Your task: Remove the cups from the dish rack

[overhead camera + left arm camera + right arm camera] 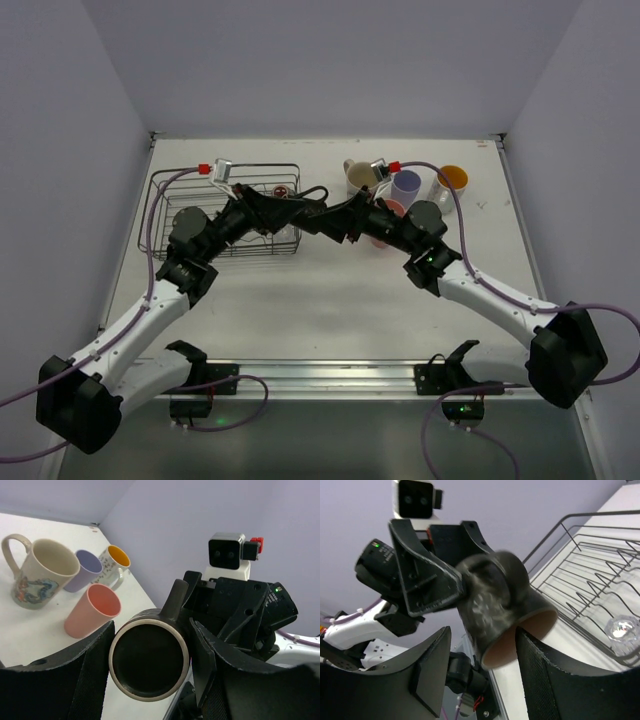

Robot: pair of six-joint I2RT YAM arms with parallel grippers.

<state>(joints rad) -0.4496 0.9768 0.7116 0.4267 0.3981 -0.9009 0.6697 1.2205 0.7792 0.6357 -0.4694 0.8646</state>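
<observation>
Left wrist view, nearest first: the left gripper [151,630] has its two black padded fingers pressed against either side of a black ceramic mug with a pale base ring. The mug lies on its side in the air, base toward this camera and handle up. Just behind it is the right gripper [484,632]. Seen from its own wrist, its fingers stand apart around the mug's mouth end, with a gap showing on one side — so it appears to grip nothing. The mug is blurred there, and contact on the other side is unclear.

I judge this to be a handover from left to right, held between rack and cups. To do it well, the right fingers should close squarely on the mug's body, clear of the handle and of the left fingers. Only once that hold is firm should the left gripper let go and draw straight back.

Beyond, on the white table [30,640], stand a salmon-pink plastic tumbler [92,610], a cream printed mug [37,575], a lavender tumbler [85,570] and a pale mug with an orange inside [116,560]. The black mug should be set upright beside this close group, not among it.

Farther on the other side, the dark wire dish rack [600,514] holds a clear glass [621,632].
</observation>
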